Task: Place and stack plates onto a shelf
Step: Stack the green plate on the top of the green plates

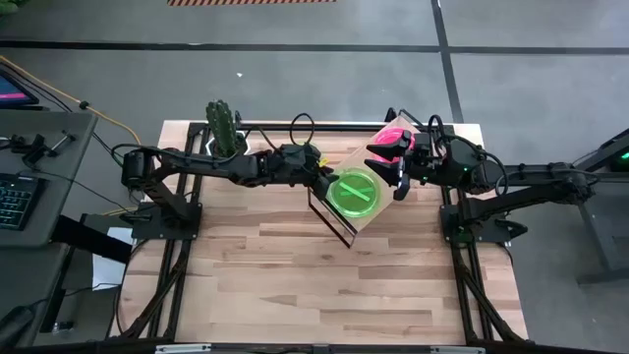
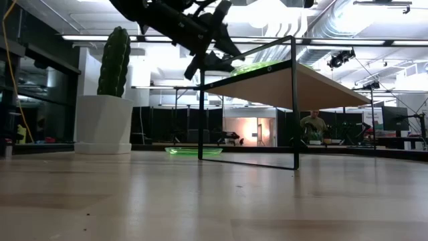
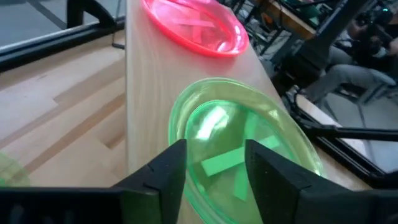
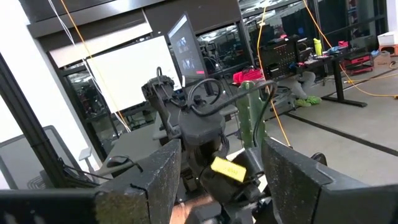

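Two plates sit on the shelf (image 1: 366, 211): a green plate (image 1: 352, 191) near the middle of the board and a pink plate (image 1: 389, 139) toward its far end, well apart from each other. A third, another green plate (image 2: 193, 151), lies on the counter (image 1: 295, 285) beside the shelf, seen from table height. The left end effector (image 1: 324, 179) hangs right at the near edge of the green plate on top, its fingers (image 3: 166, 171) spread apart with the rim showing between them, gripping nothing. The right end effector (image 1: 401, 165) hovers above the shelf's far end beside the pink plate, fingers parted and empty. A cactus (image 1: 224, 128) in its white pot stands at the counter's back edge, behind the left arm.
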`<state>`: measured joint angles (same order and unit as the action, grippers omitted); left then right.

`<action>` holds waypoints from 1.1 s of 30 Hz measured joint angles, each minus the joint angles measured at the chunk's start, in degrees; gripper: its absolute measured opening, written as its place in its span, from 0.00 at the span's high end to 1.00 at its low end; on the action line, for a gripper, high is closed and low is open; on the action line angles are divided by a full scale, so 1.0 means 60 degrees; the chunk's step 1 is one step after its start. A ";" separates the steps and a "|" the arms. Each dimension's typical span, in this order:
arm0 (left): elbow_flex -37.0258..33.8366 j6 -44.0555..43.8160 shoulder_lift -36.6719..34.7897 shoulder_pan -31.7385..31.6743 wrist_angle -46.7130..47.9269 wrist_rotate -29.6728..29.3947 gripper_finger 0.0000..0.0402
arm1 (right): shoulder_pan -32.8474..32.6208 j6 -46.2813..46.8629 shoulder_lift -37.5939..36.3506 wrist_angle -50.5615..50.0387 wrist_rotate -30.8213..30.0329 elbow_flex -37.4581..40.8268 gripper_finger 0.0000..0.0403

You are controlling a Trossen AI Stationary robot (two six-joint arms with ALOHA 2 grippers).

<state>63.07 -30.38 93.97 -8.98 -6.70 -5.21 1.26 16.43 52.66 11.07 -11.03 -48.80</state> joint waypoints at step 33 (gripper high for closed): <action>-0.2547 0.1334 -0.5028 0.0362 -0.2044 0.0972 0.59 | 0.0058 0.0316 0.0000 -0.0097 -0.0849 0.0000 0.49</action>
<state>47.79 -22.38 63.80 -6.81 -18.97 0.62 1.61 18.33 52.66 10.49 -16.12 -48.80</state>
